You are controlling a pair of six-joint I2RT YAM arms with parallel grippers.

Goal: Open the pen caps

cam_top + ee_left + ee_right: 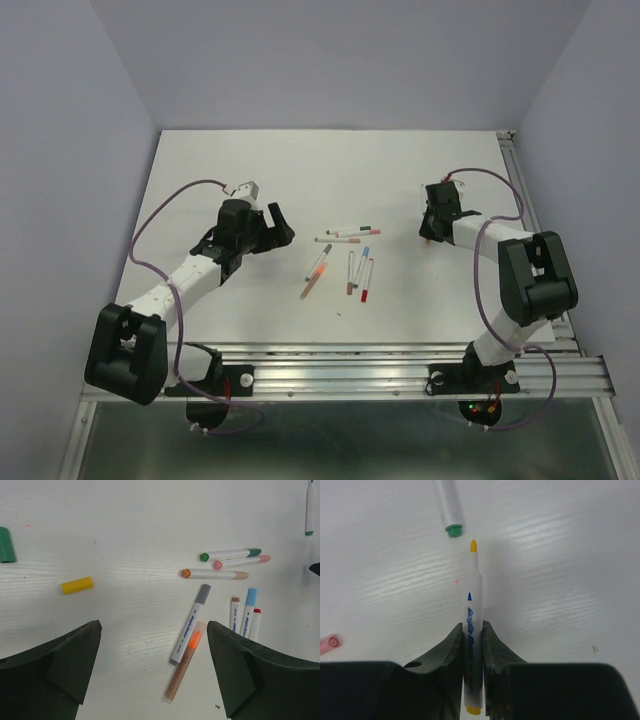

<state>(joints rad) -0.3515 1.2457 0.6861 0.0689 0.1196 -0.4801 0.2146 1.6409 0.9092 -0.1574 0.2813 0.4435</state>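
Note:
In the left wrist view a loose yellow pen cap (pixel 77 585) and a green cap (pixel 6 545) lie on the white table, off to the upper left. My left gripper (pixel 154 642) is open and holds nothing; it hangs over a capped orange pen (pixel 185 662) and a grey-capped pen (pixel 191 624). Capped pens in green (pixel 230 555), pink (pixel 242 561), orange (pixel 215 573), brown (pixel 235 612), blue (pixel 249 611) and red (pixel 255 624) lie beyond. My right gripper (pixel 473 630) is shut on a white yellow-tipped pen (pixel 472 592) whose cap is off. From above, the left gripper (pixel 275 225) and right gripper (pixel 432 232) flank the pens (pixel 345 260).
A white pen with a green end (pixel 447 505) lies just ahead of the held pen's tip. A pink cap end (pixel 330 642) shows at the left edge of the right wrist view. The grey walls (pixel 80 120) close in the table on three sides.

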